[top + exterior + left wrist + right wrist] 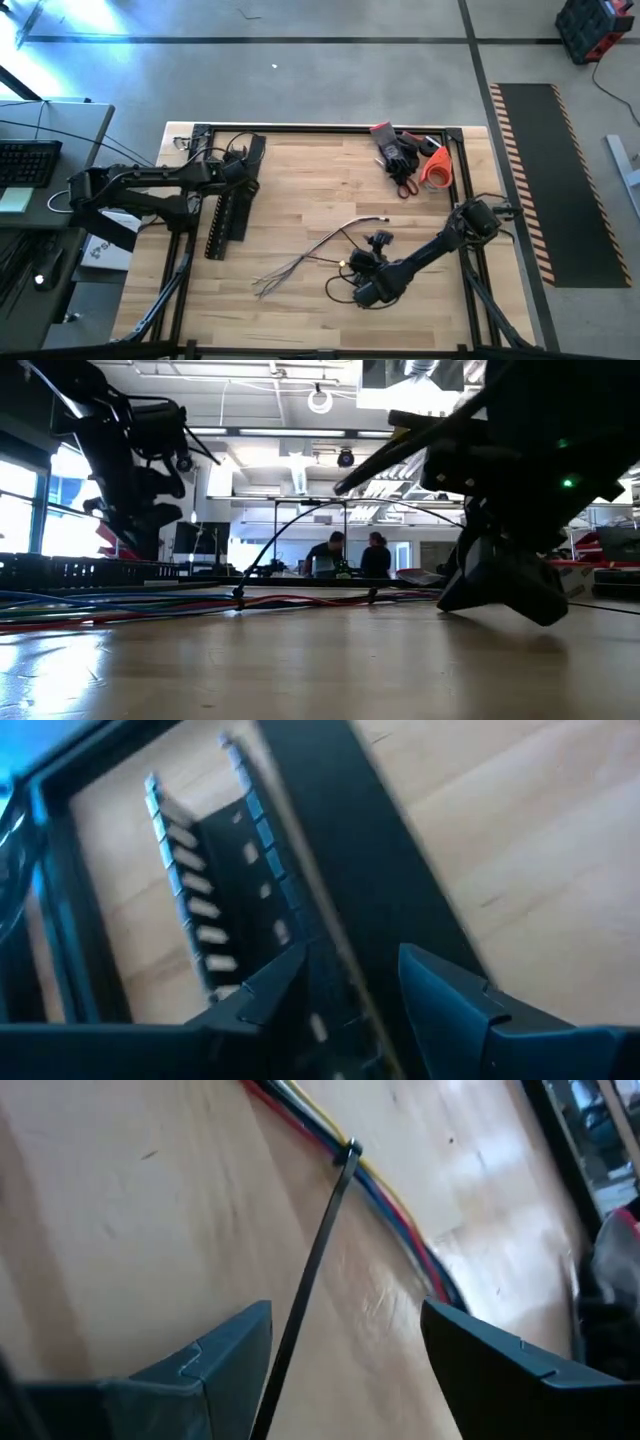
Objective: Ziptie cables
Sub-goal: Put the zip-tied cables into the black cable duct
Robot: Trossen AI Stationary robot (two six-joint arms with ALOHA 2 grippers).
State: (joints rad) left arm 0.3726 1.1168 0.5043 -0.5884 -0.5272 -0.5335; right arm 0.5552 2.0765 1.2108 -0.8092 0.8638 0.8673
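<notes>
The cables [320,250] lie slack on the wooden table, a thin bundle running from the near middle toward the far right. In the right wrist view the cables [400,1220] carry a black zip tie [349,1150], and its tail runs back between my fingers. My right gripper [345,1370] is open, low over the table beside the bundle, also seen as my right gripper [362,285]. My left gripper [240,172] hovers at the far left. My left gripper [350,990] is open above the flat black strip [340,870], next to the slotted rail [215,900].
The slotted rail [225,215] and the flat strip [255,150] lie at the left. Gloves, scissors and an orange roll [435,174] sit in the far right corner. A black frame [330,128] borders the table. People [350,555] stand in the room behind.
</notes>
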